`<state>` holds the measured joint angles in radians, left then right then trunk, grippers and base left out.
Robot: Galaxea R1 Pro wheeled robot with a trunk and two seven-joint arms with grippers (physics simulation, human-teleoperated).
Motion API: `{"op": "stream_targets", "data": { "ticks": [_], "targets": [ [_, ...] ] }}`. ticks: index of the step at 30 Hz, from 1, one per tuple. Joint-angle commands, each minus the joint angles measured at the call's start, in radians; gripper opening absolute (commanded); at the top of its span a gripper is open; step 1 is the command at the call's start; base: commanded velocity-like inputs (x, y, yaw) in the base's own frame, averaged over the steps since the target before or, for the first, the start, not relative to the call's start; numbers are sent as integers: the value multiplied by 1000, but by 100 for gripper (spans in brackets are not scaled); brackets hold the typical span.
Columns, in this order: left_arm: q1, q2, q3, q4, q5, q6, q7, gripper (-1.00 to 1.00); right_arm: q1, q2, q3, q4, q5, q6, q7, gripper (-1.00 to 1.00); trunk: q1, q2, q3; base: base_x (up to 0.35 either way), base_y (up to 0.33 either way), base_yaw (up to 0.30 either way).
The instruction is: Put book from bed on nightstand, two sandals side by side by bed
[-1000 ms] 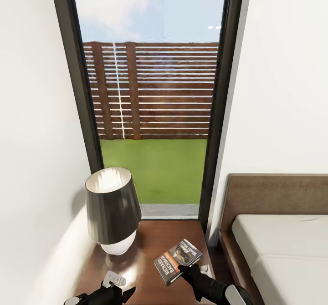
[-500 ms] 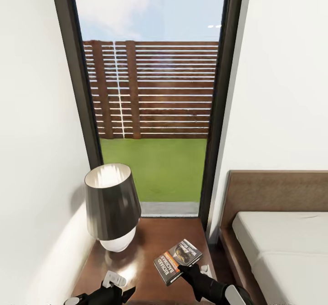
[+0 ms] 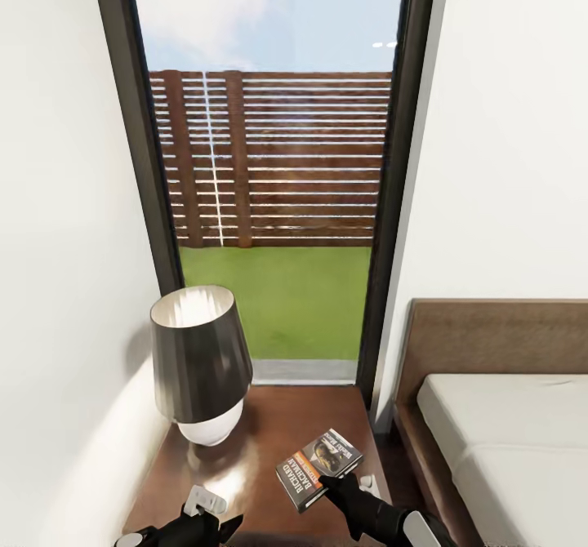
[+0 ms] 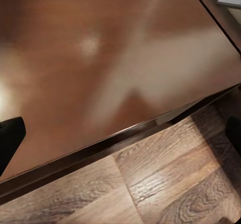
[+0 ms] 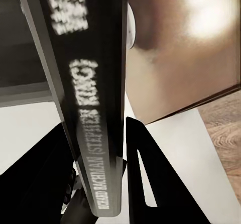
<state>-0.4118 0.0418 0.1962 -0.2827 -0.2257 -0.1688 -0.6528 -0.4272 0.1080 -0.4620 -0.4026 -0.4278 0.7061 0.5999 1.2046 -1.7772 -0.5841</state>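
Observation:
The book point(image 3: 318, 467), a dark paperback with an orange-brown picture, hangs tilted over the right half of the glossy reddish-brown nightstand point(image 3: 269, 416). My right gripper point(image 3: 333, 482) is shut on its near edge. In the right wrist view the book's spine point(image 5: 95, 108) runs between my two black fingers point(image 5: 143, 174), gripper point(image 5: 100, 153) clamped on it. My left gripper point(image 3: 219, 526) hovers low over the nightstand's front left edge; in the left wrist view it point(image 4: 120, 133) is open and holds nothing above that edge point(image 4: 125, 131). The bed point(image 3: 523, 441) lies to the right. The sandals are out of view.
A table lamp point(image 3: 200, 363) with a dark shade and white base stands on the nightstand's left half. A white wall closes in on the left. A tall dark-framed window point(image 3: 278, 171) is behind. The wooden headboard point(image 3: 490, 335) stands right, with wood-plank floor point(image 4: 165, 184) in front of the nightstand.
The whole picture has shifted slightly upward, so the camera has moved. The book and both grippers keep their places in the picture; the right gripper stays shut on the book.

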Motion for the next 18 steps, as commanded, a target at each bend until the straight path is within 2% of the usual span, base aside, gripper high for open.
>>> {"op": "stream_targets", "data": {
  "ticks": [1, 10, 18],
  "targets": [
    [-1, 0, 8, 0, -11, -6, -4, 100, -1, 1, -7, -1, -2, 7, 1, -100, 4, -8, -4, 0, 0, 0],
    [-1, 0, 8, 0, -11, -6, -4, 100, -1, 1, -7, -1, -2, 7, 1, -100, 38, -71, -32, 0, 0, 0],
    [-1, 0, 8, 0, -11, -6, -4, 100, -1, 2, -6, -1, -2, 6, 1, -100, 38, -71, -32, 0, 0, 0]
  ]
}}
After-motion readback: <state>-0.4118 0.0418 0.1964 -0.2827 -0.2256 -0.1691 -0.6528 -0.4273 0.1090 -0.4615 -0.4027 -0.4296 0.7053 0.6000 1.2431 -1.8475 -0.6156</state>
